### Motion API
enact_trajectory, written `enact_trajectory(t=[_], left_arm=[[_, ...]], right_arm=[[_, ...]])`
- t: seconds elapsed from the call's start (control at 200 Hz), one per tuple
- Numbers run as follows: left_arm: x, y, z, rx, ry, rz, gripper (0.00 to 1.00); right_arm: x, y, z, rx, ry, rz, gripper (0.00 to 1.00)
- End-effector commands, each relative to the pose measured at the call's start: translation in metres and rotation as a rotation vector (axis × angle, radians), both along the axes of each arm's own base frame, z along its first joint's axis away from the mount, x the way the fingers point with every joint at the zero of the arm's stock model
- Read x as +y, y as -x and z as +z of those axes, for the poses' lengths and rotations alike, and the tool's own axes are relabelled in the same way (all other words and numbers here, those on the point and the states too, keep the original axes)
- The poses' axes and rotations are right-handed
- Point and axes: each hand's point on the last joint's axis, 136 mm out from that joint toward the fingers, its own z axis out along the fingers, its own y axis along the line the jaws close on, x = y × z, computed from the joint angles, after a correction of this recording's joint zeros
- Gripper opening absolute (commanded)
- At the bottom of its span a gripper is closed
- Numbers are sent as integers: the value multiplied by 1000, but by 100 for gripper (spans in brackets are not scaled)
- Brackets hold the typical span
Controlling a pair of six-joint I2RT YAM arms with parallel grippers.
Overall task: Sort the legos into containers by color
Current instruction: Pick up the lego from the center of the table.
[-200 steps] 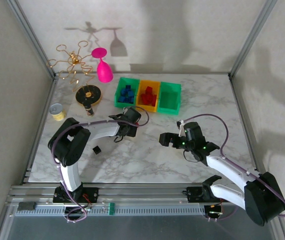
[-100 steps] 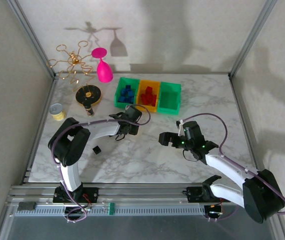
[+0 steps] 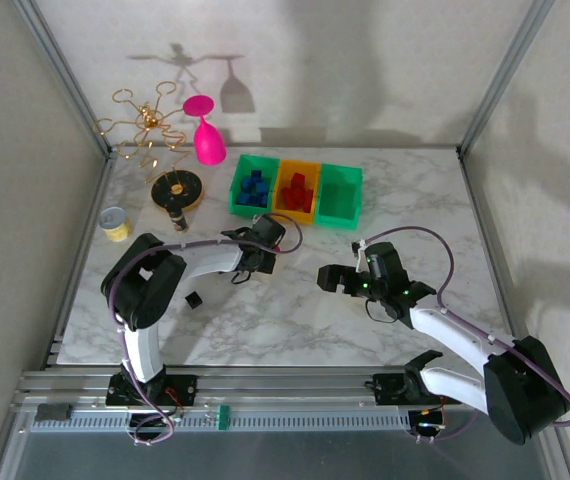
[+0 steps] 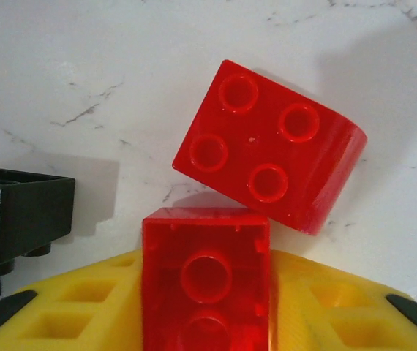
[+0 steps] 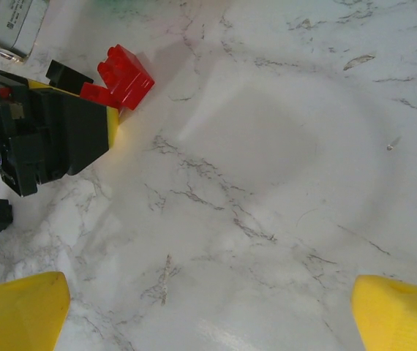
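One red lego (image 4: 205, 256) is between the left gripper's closing fingers near the yellow-orange container (image 3: 293, 215); the right gripper (image 5: 208, 311) is spread wide.

A: Left arm?
B: Elbow folded near its base, forearm reaching to mid-table. Left gripper (image 3: 249, 266) is low, its yellow fingers (image 4: 84, 300) closing in on both sides of a red lego (image 4: 205, 281).
A: Right arm?
B: Extended inward. Right gripper (image 5: 208, 311) is tilted down, jaws spread wide.
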Motion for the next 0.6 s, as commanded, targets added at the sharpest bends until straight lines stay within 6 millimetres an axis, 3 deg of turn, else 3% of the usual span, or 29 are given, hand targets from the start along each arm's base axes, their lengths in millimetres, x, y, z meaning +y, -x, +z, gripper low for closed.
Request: enact_trajectory(t=[0.0,0.355,0.596], left_arm=[[5,4,-3,18,-38,-1,37],[4,15,17,2,15,7,21],[2,21,59,-67,82,32,18]], right_arm=[[5,-6,12,-45,-9,14,99],[5,-8,21,-65,-6,16,99],[1,-14,34,-94,22,-6,99]])
